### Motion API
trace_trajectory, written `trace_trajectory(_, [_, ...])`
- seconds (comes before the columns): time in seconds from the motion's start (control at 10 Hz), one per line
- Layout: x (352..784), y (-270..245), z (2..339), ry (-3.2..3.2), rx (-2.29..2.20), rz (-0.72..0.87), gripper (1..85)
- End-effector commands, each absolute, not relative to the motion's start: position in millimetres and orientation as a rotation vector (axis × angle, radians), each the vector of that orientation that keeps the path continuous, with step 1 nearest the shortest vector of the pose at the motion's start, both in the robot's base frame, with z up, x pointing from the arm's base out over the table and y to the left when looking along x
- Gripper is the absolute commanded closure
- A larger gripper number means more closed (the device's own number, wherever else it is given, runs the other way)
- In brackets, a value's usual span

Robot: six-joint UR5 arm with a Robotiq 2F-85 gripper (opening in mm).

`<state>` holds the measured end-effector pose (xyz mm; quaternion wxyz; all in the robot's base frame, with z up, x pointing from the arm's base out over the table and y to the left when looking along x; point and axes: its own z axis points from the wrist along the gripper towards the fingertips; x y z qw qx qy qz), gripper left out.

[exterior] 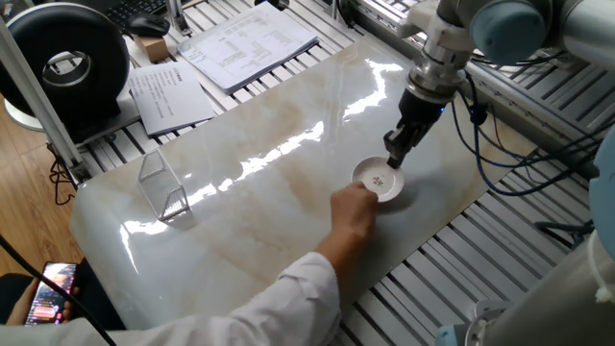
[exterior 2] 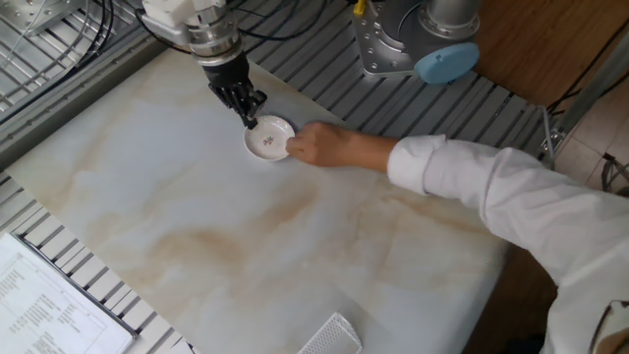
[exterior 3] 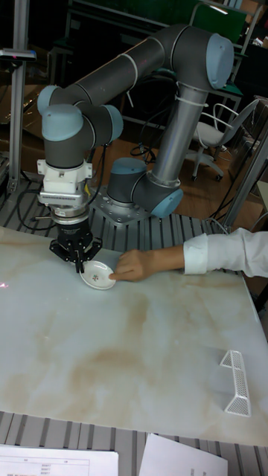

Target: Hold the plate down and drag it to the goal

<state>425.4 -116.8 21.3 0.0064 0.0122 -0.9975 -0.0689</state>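
Observation:
The plate [exterior: 378, 180] [exterior 2: 269, 139] [exterior 3: 97, 277], a small white dish with a mark in its centre, lies on the marble tabletop [exterior: 269, 192] near the robot's side. My gripper [exterior: 394, 159] [exterior 2: 252, 120] [exterior 3: 78, 262] points down with its fingertips together at the plate's rim on the side nearest the robot; whether they touch it is unclear. It looks shut, with nothing between the fingers. A person's hand [exterior: 354, 207] [exterior 2: 314, 145] [exterior 3: 138, 264] touches the opposite rim. The goal does not show as any mark on the table.
The person's white-sleeved arm [exterior 2: 491, 187] reaches across the table. A white mesh stand [exterior: 163, 187] [exterior 3: 237, 383] sits at the far end. Papers [exterior: 245, 43], a black round device [exterior: 62, 62] and a phone [exterior: 48, 288] lie beyond the slab. The robot base [exterior 2: 413, 39] is at the edge.

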Motion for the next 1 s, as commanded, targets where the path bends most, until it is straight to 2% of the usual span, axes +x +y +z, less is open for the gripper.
trace_trajectory(0.0, [445.9, -89.1, 26.1, -3.154, 0.020, -0.105, 84.3])
trace_trajectory(0.1, [458.2, -77.9, 24.8, -3.180, 0.041, -0.091, 84.3])
trace_trajectory(0.2, [463.6, -73.0, 26.8, -3.188, 0.072, -0.144, 84.3])
trace_trajectory(0.5, [458.6, -103.5, 44.6, -3.151, 0.160, -0.182, 84.3])
trace_trajectory(0.9, [462.6, -124.9, 48.8, -3.136, 0.225, -0.249, 84.3])
